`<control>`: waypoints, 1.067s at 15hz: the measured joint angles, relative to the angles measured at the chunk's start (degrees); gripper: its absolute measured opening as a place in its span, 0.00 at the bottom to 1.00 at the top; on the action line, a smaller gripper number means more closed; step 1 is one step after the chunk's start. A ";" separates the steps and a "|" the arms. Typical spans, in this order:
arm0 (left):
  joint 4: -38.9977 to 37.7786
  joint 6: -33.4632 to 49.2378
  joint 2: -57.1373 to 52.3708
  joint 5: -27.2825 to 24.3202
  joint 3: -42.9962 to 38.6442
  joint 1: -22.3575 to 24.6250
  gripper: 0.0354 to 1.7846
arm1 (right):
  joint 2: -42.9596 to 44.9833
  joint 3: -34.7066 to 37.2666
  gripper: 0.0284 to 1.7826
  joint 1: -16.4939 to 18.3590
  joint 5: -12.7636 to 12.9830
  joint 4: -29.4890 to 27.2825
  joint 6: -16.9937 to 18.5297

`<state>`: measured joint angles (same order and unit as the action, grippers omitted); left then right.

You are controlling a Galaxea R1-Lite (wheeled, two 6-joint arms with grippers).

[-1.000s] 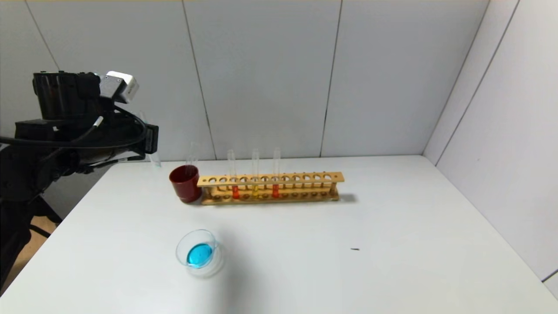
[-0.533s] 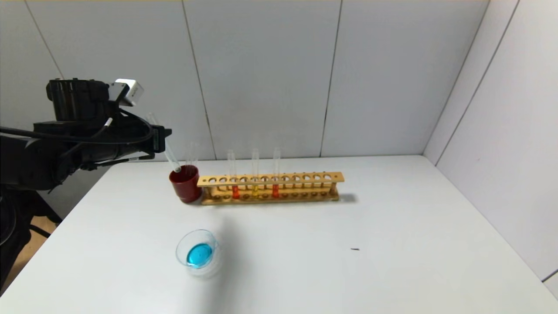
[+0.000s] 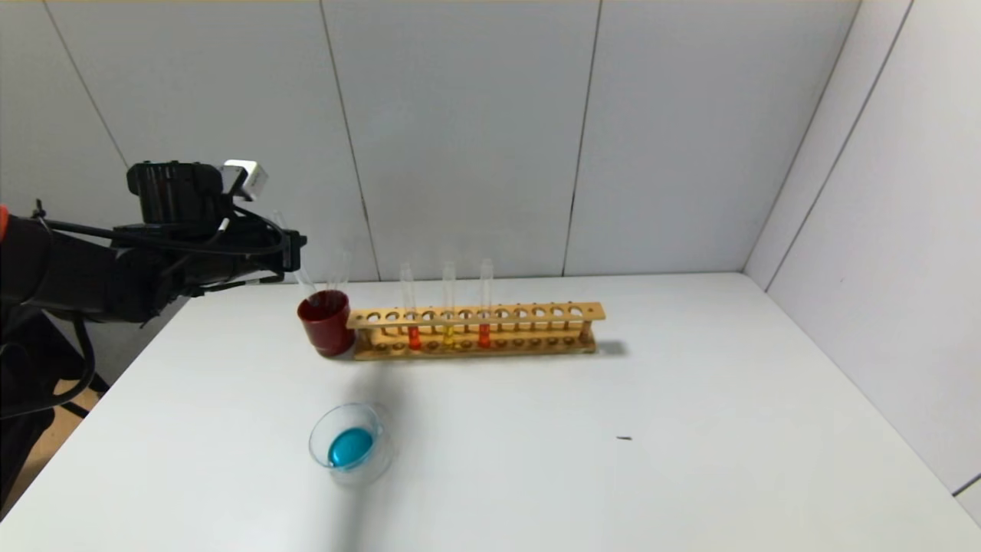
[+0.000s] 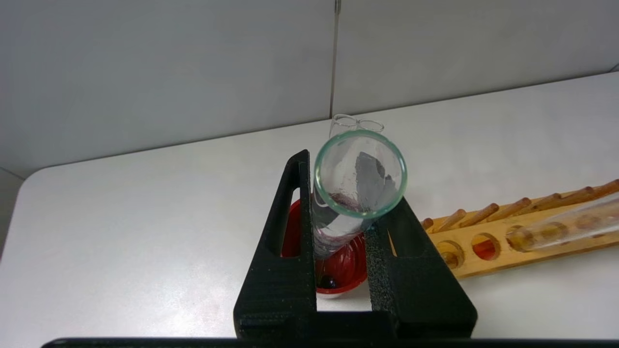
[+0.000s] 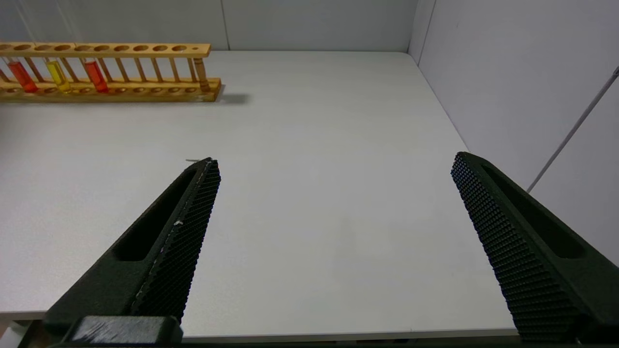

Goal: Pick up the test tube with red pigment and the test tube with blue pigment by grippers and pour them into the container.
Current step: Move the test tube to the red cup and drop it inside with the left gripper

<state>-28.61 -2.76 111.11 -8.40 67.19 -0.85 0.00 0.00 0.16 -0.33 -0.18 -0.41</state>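
Note:
My left gripper (image 3: 295, 253) is shut on an empty clear test tube (image 3: 304, 282), tilted, with its lower end at the mouth of the dark red cup (image 3: 326, 322). In the left wrist view the tube (image 4: 333, 232) sits between the jaws of the left gripper (image 4: 348, 193), over the cup (image 4: 343, 270). No tube with blue liquid shows. The teal-blue liquid lies in the clear glass container (image 3: 351, 445) at the front left. The orange-red tube (image 3: 414, 337) stands in the wooden rack (image 3: 536, 313). My right gripper (image 5: 333, 162) is open and empty over the table's near right edge.
The rack also holds a yellow tube (image 3: 448, 335) and a redder tube (image 3: 484, 335). Two empty clear tubes (image 3: 337, 268) stand in the red cup. A small dark speck (image 3: 625, 438) lies on the white table. Walls close the back and right.
My left arm has moved right and down with the empty tube. The tube's lower end has gone from left of the red cup to the cup's mouth.

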 joint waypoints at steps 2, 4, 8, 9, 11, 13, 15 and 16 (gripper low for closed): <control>-1.89 0.00 2.56 0.00 0.35 0.09 0.17 | 0.00 0.00 0.98 0.00 0.00 0.00 0.00; -3.50 -0.16 5.00 0.05 0.78 0.09 0.17 | 0.00 0.00 0.98 0.02 0.02 0.00 0.00; -3.79 -0.30 8.30 0.46 1.68 0.17 0.17 | 0.00 0.00 0.98 0.00 0.02 0.00 0.00; -3.80 -0.29 8.66 0.44 1.74 0.17 0.17 | 0.00 0.00 0.98 0.00 0.00 0.00 0.00; -3.80 -0.35 9.18 0.39 1.85 0.22 0.17 | 0.00 0.00 0.98 0.00 0.00 0.00 0.00; -3.79 -0.35 9.55 0.33 2.01 0.22 0.17 | 0.00 0.00 0.98 0.00 0.00 0.02 0.00; -3.72 -0.38 9.70 0.13 2.05 0.22 0.17 | 0.00 0.00 0.98 0.00 0.00 0.00 0.00; -3.58 -0.41 9.79 0.11 2.07 0.22 0.18 | 0.00 0.00 0.98 0.00 0.02 0.00 0.01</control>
<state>-32.20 -3.17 120.89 -8.29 69.27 -0.63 0.00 0.00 0.16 -0.30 -0.18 -0.40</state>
